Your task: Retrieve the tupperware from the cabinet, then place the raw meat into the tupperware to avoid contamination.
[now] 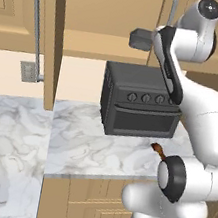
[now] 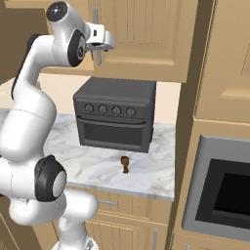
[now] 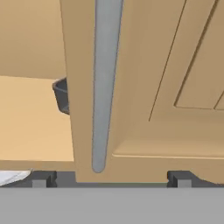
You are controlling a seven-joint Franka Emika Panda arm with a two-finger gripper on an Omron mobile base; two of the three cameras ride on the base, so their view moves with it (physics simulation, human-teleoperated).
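The cabinet (image 1: 106,9) stands with its left door (image 1: 54,35) swung open. On its shelf sits the tupperware (image 1: 140,39), a small dark grey tub partly behind my arm; in the hand view its corner (image 3: 61,94) peeks past the edge of the right door. My gripper (image 2: 102,45) is open, close up against the right cabinet door (image 3: 175,65). Its fingertips (image 3: 43,179) stand on either side of the grey bar handle (image 3: 105,83) with nothing held. The raw meat (image 2: 125,164), also (image 1: 158,150), lies on the marble counter in front of the toaster oven.
A big dark grey toaster oven (image 1: 139,106) with knobs stands on the marble counter (image 1: 85,142) under the cabinet. The open left door's bar handle (image 1: 36,27) juts toward me. A built-in oven (image 2: 224,195) sits in the tall unit on the right.
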